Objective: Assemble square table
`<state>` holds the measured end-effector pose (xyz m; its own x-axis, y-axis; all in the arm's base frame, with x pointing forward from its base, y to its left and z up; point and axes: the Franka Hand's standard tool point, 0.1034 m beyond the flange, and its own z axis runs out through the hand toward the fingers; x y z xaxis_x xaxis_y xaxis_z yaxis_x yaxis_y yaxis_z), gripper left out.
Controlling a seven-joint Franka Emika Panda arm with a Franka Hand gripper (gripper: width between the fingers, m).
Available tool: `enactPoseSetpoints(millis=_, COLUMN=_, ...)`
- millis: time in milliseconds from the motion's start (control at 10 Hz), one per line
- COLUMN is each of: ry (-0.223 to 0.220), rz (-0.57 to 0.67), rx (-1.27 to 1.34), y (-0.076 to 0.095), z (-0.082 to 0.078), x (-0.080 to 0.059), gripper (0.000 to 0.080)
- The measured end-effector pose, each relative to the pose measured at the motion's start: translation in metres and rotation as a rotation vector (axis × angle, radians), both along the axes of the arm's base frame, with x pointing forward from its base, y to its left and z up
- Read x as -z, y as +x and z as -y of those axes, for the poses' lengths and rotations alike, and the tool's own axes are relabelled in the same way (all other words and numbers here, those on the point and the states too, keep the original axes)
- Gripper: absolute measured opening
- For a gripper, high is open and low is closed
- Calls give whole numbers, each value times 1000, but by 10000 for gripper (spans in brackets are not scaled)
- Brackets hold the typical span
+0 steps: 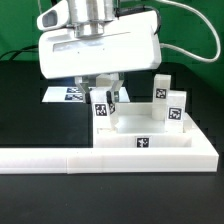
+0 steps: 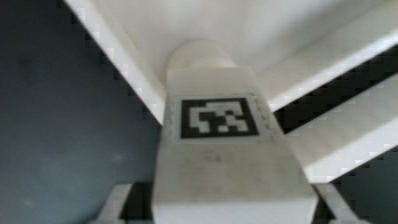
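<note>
The square table top, a white slab with a black-and-white tag on its front edge, is lying flat on the black table, inside the corner of the long white L-shaped rail. Three tagged leg blocks are standing on it: two toward the exterior view's right, another leg block at the near-left corner. The gripper is hanging at a slight tilt from the arm, its fingers clamping that last block. The marker board is lying behind.
</note>
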<state>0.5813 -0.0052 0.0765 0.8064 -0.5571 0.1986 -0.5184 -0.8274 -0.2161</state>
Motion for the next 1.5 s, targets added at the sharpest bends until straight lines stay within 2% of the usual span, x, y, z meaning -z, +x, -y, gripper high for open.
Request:
enactPoseSetpoints(millis=500, ry=111, rz=-21, rx=411, y=2, z=0, x=-1, gripper=296)
enactPoseSetpoints(millis=800, ry=145, rz=-25, rx=498, y=2, z=2, x=-1, gripper=297)
enactPoseSetpoints(millis=900, ry=138, rz=-24, rx=474, y=1, z=1, x=-1, gripper=478)
enactPoseSetpoints(millis=1000, ry=123, rz=-21, rx=426, y=1, z=1, x=-1, gripper=591)
enactPoseSetpoints(millis=1100, ry=96, rz=-17, rx=339, y=1, z=4, x=0, gripper=591)
enactPoseSetpoints(millis=1200, ry=77, rz=-38, rx=238, y=-2, z=5, x=2, gripper=637)
enactPoseSetpoints(millis=1300, ry=48, rz=-55, rx=82, y=-3, z=2, x=3, gripper=646)
enactPoseSetpoints(millis=1500, ry=22, rz=-79, rx=-99, y=-7, z=5, x=6, gripper=646)
